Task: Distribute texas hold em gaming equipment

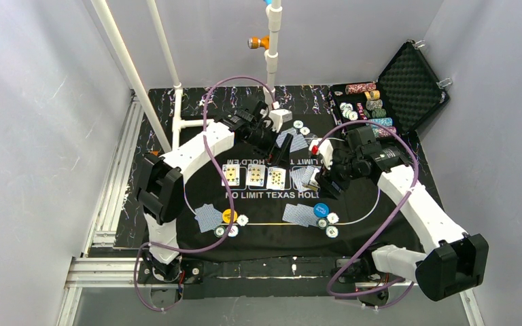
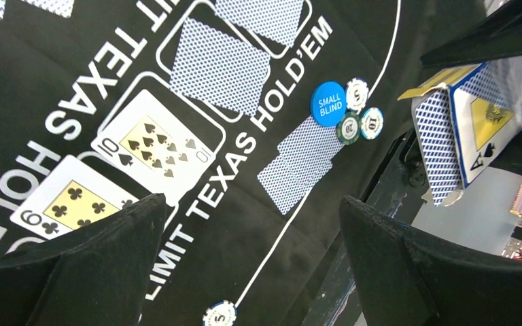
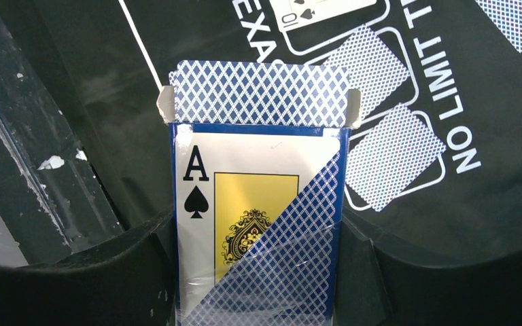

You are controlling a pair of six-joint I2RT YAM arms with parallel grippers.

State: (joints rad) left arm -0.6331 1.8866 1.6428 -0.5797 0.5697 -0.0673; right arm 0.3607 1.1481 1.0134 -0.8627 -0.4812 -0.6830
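While three cards [image 1: 255, 175] lie face-up, three chips [image 1: 332, 231] (clustered) adjoin one blue button [image 1: 321, 209].

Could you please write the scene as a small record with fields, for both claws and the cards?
left claw: open, empty, over the mat
right claw: shut on card box, flap open
face up: 6 of clubs, 10 of spades
small blind disc: blue, beside three chips
yellow disc: beside face-down cards
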